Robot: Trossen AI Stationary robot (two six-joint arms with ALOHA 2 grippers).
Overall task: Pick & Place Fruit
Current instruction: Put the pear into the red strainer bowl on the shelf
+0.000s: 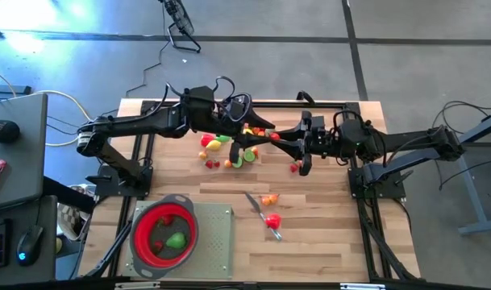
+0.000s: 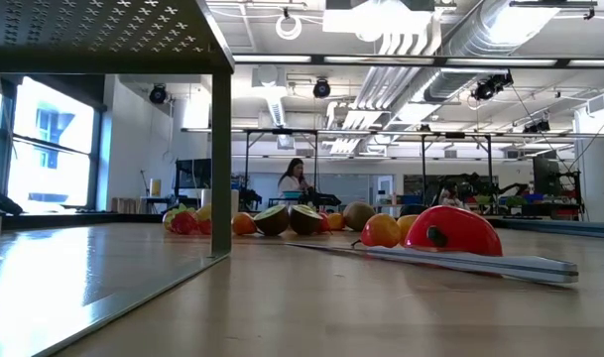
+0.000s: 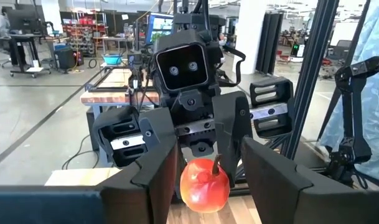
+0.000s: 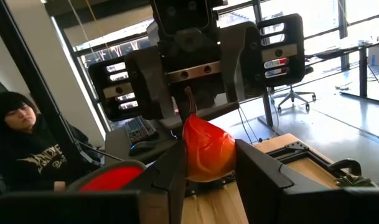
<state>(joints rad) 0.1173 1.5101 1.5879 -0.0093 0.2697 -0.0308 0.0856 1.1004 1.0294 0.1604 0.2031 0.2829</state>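
The wooden counter (image 1: 326, 250) is seen with both dark arms reaching inward from its two ends, so that the jaws meet nose to nose over its far middle. The left gripper (image 1: 255, 135) and the right gripper (image 1: 274, 140) face each other with one red fruit (image 3: 205, 185) between them. The right jaws are closed narrowly on that fruit, both fingers lying against its sides in the right wrist view. The left jaws stand partly open about the same fruit: one finger (image 3: 158, 174) lies against it and a slight gap shows at the other. The fruit is held clear of the counter, its stem pointing up. The red strainer (image 1: 140, 242) with a grey rim rests on a raised, perforated metal stand, well apart from the jaws, at the near edge on the left arm's side; a green fruit (image 1: 176, 240) lies inside it. The slim grey knife (image 1: 253, 201) lies near the counter's middle, on the near side of the jaws, with an orange fruit (image 1: 268, 199) and a red one (image 1: 272, 220) just beside it. A loose cluster of small fruit (image 1: 217, 145), red, yellow, green and orange, lies directly beneath and beside the left jaws. Two small red pieces lie near the right jaws. A seated person (image 4: 27, 149) is noted beyond the counter.
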